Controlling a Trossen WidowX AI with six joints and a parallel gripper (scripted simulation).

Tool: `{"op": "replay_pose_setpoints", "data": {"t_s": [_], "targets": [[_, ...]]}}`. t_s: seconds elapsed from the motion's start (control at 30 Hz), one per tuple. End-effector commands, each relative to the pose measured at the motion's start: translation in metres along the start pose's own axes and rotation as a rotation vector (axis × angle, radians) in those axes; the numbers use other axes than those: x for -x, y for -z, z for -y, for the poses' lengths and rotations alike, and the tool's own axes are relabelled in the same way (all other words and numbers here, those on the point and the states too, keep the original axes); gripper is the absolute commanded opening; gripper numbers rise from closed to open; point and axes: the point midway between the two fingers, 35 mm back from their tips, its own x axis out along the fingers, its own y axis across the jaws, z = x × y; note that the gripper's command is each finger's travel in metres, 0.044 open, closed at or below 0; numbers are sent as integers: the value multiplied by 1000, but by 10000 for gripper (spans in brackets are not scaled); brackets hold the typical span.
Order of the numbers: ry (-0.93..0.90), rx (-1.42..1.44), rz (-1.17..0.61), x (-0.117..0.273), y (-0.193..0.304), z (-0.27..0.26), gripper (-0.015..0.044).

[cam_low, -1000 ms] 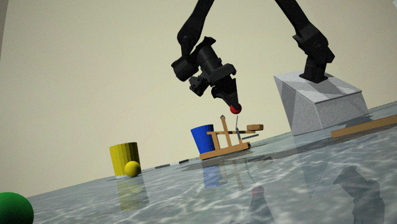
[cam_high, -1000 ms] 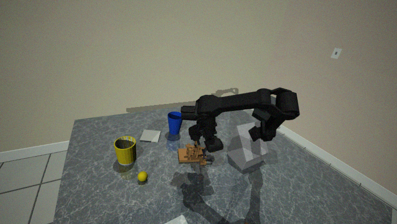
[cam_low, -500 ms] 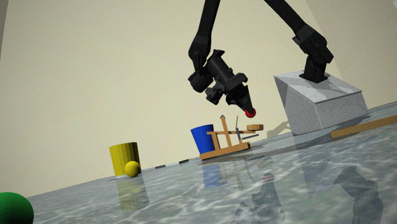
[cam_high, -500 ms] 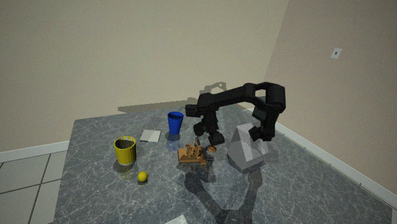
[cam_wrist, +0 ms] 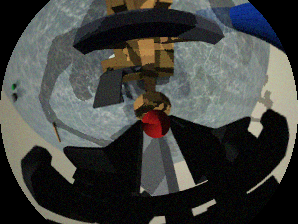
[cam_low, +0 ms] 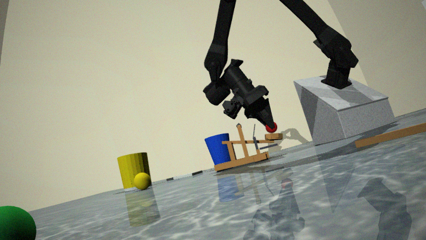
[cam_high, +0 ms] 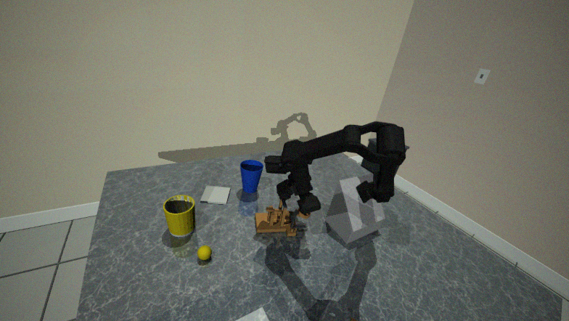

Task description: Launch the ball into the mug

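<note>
Plain room, marble-look table [cam_high: 223, 287] [cam_low: 190, 214]
</note>
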Motion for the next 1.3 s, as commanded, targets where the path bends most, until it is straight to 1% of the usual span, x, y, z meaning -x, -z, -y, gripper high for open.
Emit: {"op": "replay_pose_setpoints", "data": {"t_s": [0.0,0.17,0.5,0.57,0.73,0.8,0.83,0.87,1.07,1.27], "targets": [[0,0,0,0,0,0,0],[0,0,0,0,0,0,0],[0,0,0,2,0,0,263],[2,-3,0,22,4,1,315],[-2,-11,-6,99,33,2,440],[-4,-11,-8,108,38,1,440],[-3,-18,5,82,23,3,440],[2,-19,21,83,18,5,440],[58,-34,211,103,-32,21,440],[93,-34,412,133,-83,33,440]]}}
